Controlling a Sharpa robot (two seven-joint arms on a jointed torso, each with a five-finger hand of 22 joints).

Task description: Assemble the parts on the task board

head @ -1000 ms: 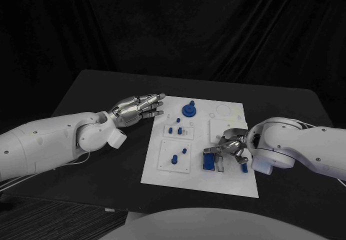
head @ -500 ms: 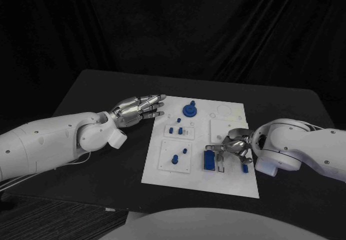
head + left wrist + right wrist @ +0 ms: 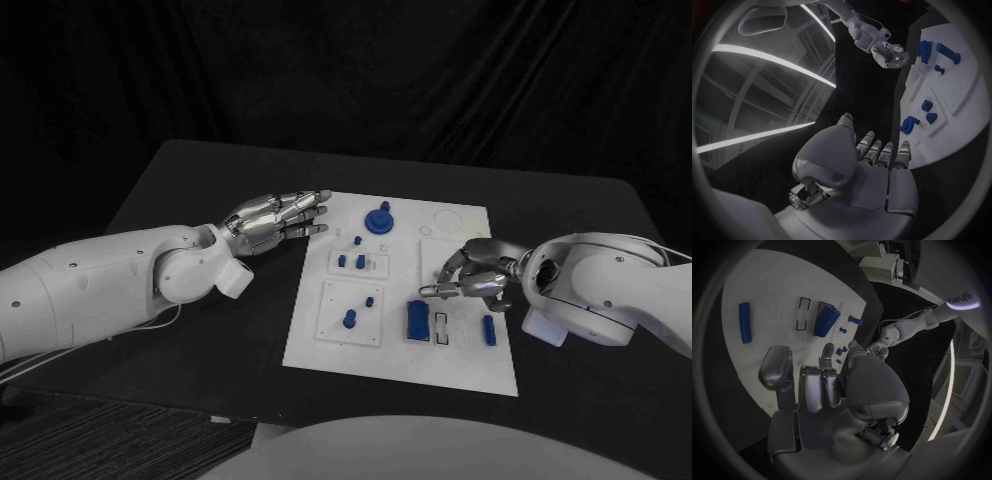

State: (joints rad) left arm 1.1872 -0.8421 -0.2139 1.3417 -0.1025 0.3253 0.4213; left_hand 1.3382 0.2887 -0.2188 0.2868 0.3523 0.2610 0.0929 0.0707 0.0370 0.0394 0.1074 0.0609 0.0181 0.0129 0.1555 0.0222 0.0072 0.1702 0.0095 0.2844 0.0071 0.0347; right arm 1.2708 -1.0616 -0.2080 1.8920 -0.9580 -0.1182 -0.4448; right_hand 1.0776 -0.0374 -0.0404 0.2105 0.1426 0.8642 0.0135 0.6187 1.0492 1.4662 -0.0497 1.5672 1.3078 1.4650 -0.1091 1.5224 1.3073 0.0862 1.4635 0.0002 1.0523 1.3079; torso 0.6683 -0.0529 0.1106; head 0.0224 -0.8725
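The white task board [image 3: 325, 345] lies in the middle of the black table. On its near right part a blue block [image 3: 415, 322] stands beside an empty slot, with a narrow blue bar [image 3: 488, 331] to its right. My right hand [image 3: 470, 276] hovers just beyond them, fingers apart and holding nothing. In the right wrist view the same hand [image 3: 814, 387] reaches over the board [image 3: 773, 287] towards the block [image 3: 826, 321] and the bar [image 3: 745, 322]. My left hand [image 3: 274, 218] hovers with fingers stretched out at the board's far left edge, empty. A blue round knob [image 3: 379, 218] stands near it.
Small blue pegs [image 3: 351, 262] stand in the board's left panels, with a larger peg [image 3: 348, 320] nearer to me. The left wrist view shows my left hand [image 3: 873, 165], the knob [image 3: 909, 125] and my right hand [image 3: 891, 54] further off. Bare black table surrounds the board.
My right hand has lifted off the blue bar and block area and drawn back towards the board's far side, uncovering the bar. The left hand has not moved.
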